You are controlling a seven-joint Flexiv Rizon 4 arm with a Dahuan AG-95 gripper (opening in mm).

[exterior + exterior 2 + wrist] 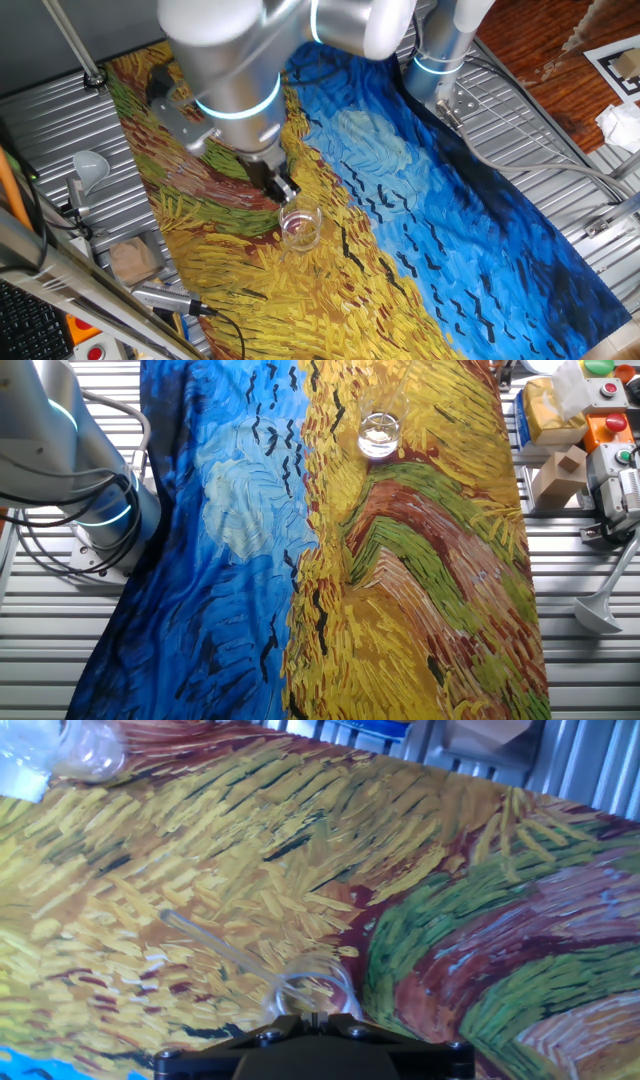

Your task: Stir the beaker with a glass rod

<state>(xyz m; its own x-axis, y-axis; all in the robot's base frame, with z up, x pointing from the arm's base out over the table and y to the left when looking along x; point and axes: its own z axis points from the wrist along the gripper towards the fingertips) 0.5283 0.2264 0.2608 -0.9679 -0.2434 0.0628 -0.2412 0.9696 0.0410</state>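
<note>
The beaker [300, 228] is a small clear glass standing on the yellow part of the painted cloth [420, 200]. It also shows near the top in the other fixed view [379, 432]. My gripper [283, 190] hangs well above its far-left rim, tilted down toward it. In the hand view the black fingers [270, 1035] stand almost together at the bottom edge. The beaker's clear rim [340, 982] curves right in front of them. A thin glass rod [225, 955] runs from inside the beaker up and left over the yellow strokes. The gripper is out of the other fixed view.
A white ladle [90, 168] [600, 610] and a cardboard block [130, 258] [560, 470] lie on the ribbed metal table beside the cloth. A silver tool with a cable [160, 298] sits at the front. A clear-and-white object [55, 750] lies at the hand view's top left. The arm's base [100, 510] stands by the blue side.
</note>
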